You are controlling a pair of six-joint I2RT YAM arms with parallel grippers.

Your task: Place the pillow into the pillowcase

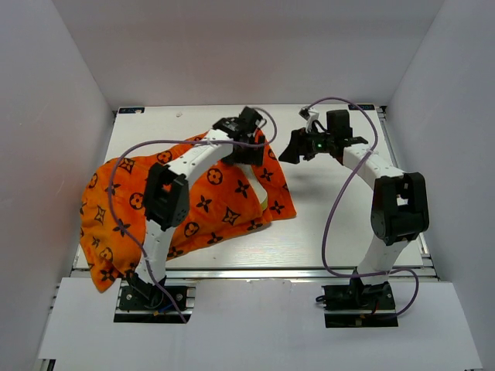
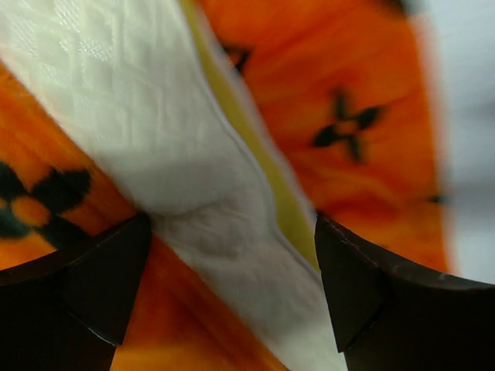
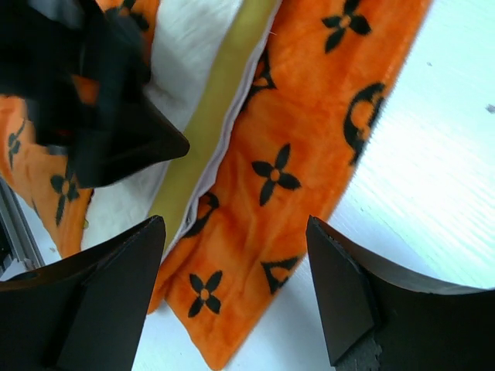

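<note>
At the near edge, the table (image 1: 309,249) is seen bare and white in front of the arm bases; on its left half the pillowcase (image 1: 108,224) is spread, bright orange, with its near-left corner hanging over the table's edge; it is printed all over with black four-petal flowers, ringed circles and pointed stars; a letter-like monogram mark is set among them, but it cannot be read with certainty. The pillow (image 3: 189,42) is lodged inside the pillowcase, and only its cream-white end is exposed at the open mouth on the right side; a yellow band (image 3: 220,97) is seen running along that exposed edge, bordered by orange fabric on both sides. Farther back, the left gripper (image 2: 233,232) is held low over that mouth, its jaws spread wide with the white pillow cover and yellow band lying between them, nothing being clamped. Beside it, toward the far right, the right gripper (image 3: 233,224) is poised above the pillowcase's outer edge and the bare table; its jaws are likewise parted and nothing is gripped.
</note>
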